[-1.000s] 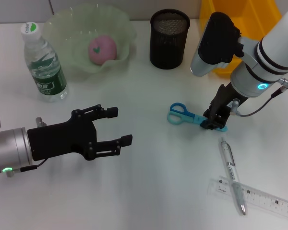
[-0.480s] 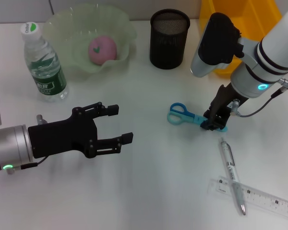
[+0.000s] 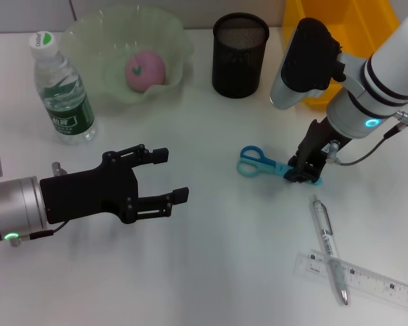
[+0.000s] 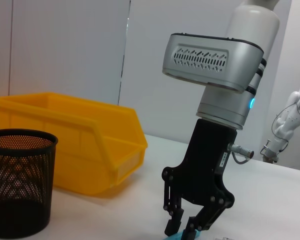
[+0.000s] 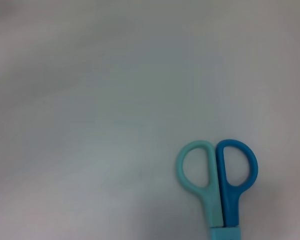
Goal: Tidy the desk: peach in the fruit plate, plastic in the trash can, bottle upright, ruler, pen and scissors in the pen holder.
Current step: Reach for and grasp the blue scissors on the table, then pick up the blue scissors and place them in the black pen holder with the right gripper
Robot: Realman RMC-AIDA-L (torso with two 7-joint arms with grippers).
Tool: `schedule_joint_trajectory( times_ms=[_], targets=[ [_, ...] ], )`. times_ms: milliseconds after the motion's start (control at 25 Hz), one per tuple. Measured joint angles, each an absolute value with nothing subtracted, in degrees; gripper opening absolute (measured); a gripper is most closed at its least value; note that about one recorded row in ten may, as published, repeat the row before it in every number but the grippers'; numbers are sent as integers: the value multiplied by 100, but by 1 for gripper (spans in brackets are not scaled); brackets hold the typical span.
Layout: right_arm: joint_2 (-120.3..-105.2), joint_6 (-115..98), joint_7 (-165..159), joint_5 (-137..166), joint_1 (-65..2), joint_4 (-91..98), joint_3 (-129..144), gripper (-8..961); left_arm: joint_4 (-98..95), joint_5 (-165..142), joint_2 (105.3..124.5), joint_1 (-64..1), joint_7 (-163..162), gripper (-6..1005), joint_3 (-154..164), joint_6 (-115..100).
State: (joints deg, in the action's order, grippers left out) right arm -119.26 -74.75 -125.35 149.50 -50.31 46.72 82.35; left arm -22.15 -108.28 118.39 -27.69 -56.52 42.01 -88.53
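The blue and teal scissors (image 3: 258, 161) lie flat on the white desk; their handles also show in the right wrist view (image 5: 217, 180). My right gripper (image 3: 306, 173) is down at their blade end, fingers closed on it; it also shows in the left wrist view (image 4: 182, 227). My left gripper (image 3: 177, 176) is open and empty, hovering left of the scissors. The pink peach (image 3: 145, 69) sits in the green fruit plate (image 3: 88, 34). The water bottle (image 3: 62, 92) stands upright. The pen (image 3: 326, 241) and clear ruler (image 3: 374, 282) lie at the front right. Some plastic shows.
The black mesh pen holder (image 3: 239, 58) stands at the back centre, also in the left wrist view (image 4: 20, 185). A yellow bin (image 3: 347, 27) stands behind my right arm, right of the holder.
My left gripper has not moved. My right gripper and the scissors have not moved.
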Motion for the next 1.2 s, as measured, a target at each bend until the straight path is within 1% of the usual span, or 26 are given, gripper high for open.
schedule_joint_trajectory(
  times_ms=[440,1200],
  targets=[
    [-11927,-7498,-12533,14947,-5023,4661,8235,188,-2215,-10828,11839,-2768,-5652,830,4201,-8850],
    [-11926,-7697,-12419,14905,-4903,4960,7789,189,-2222,-10818,11832,-2768,-5651,830,4131,-8850]
  ],
)
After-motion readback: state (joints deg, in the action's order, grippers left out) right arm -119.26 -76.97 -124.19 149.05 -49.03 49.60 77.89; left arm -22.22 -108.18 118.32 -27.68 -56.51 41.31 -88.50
